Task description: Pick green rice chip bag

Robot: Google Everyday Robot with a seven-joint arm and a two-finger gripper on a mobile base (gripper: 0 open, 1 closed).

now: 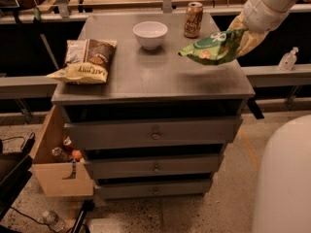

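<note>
The green rice chip bag [213, 47] is bright green with a white logo and tan chips pictured on it. It hangs in the air above the right side of the grey cabinet top [155, 74], clear of the surface. My gripper [241, 39] is shut on the bag's right end, at the upper right of the camera view, with the white arm reaching in from the top right corner. The bag's left end droops slightly toward the cabinet.
A brown, white and yellow chip bag [85, 60] lies at the cabinet's left edge. A white bowl [150, 34] and a brown can [193, 19] stand at the back. An open wooden box [58, 154] with items sits low left. A small bottle [287, 59] stands at the right.
</note>
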